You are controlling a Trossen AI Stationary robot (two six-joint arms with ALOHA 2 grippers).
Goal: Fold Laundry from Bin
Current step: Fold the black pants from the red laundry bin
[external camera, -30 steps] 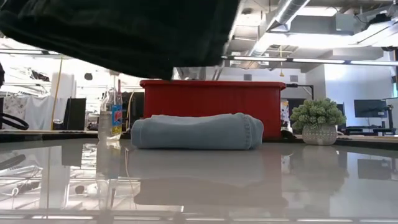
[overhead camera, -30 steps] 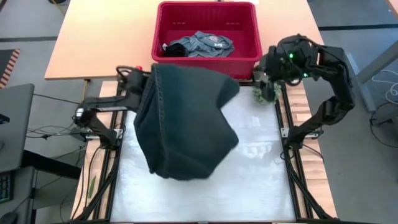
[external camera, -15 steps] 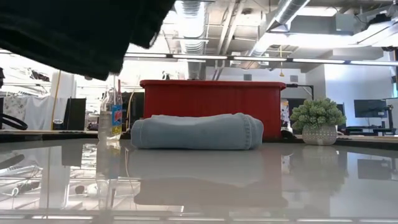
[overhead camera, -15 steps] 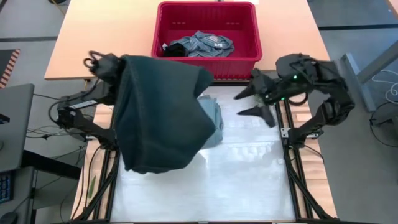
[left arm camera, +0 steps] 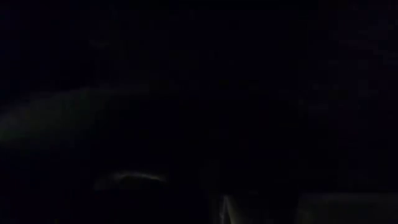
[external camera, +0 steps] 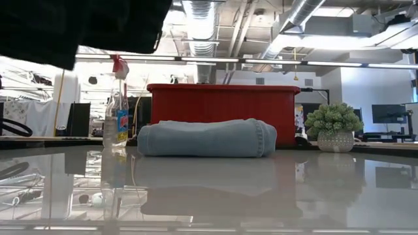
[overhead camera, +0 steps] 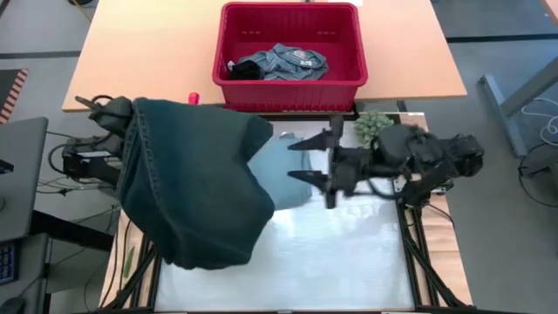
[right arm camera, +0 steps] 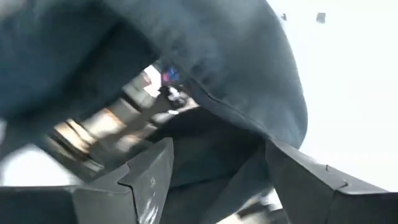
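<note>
Glossy white table [overhead camera: 349, 262] under ceiling ducts and strip lights, wooden desk beyond. Red bin [overhead camera: 290, 45] at the far edge, holding crumpled grey-blue garment [overhead camera: 283, 61]. Folded light-blue garment [external camera: 206, 138] flat on the table just before the bin, also seen from above [overhead camera: 283, 166]. Dark denim-like garment [overhead camera: 196, 187] hung aloft over the table's left side, draped from the left gripper [overhead camera: 113, 112]; fingers hidden under cloth, clamped shut on that garment. Right gripper [overhead camera: 318, 167] stretched leftward above the light-blue garment, jaws spread wide, nothing between them; dark cloth close ahead of its fingers [right arm camera: 146, 174]. Spray bottle [external camera: 116, 111] left of the bin, potted green plant [external camera: 334, 127] to its right.
</note>
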